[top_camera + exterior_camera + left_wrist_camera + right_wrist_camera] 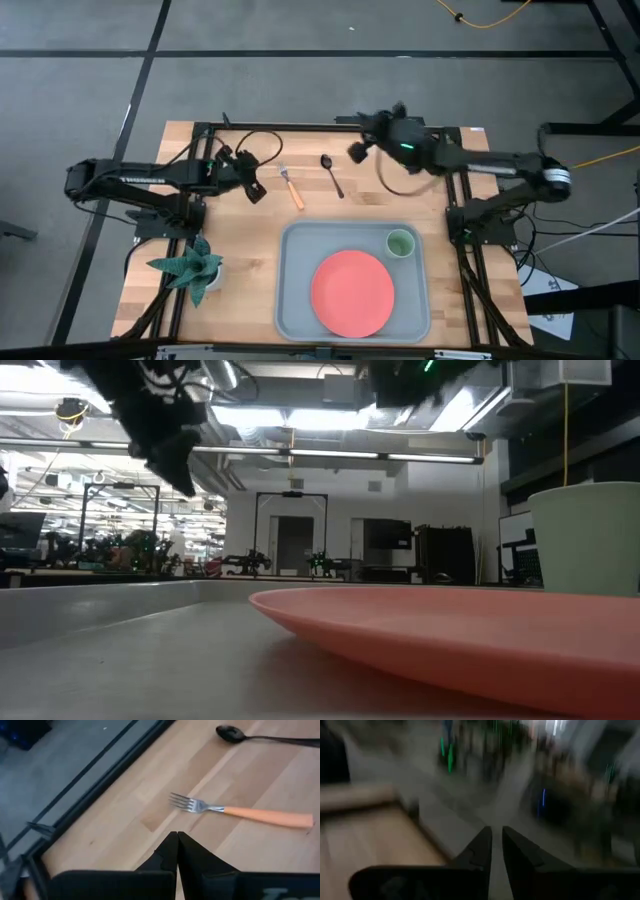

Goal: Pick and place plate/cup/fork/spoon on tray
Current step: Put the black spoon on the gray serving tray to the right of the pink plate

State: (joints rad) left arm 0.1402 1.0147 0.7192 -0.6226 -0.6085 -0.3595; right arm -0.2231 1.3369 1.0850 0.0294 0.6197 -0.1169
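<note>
The pink-red plate (352, 293) lies flat on the grey-blue tray (300, 240), and the light-green cup (400, 243) stands upright in the tray's far right corner. The orange-handled fork (291, 186) and the dark spoon (332, 174) lie flat on the wooden table beyond the tray. My left gripper (256, 190) is shut and empty above the table just left of the fork (240, 811); the spoon (235, 733) lies beyond it. My right gripper (358, 150) hangs empty in the air over the table's far edge, right of the spoon, fingers almost together (496, 832).
A green plant ornament (190, 265) stands at the near left of the table. Black frame rails (300, 127) run along the table's far edge, and cables lie near both arm bases. The low view shows the plate (450, 640) and the cup (590, 540) close up on the tray.
</note>
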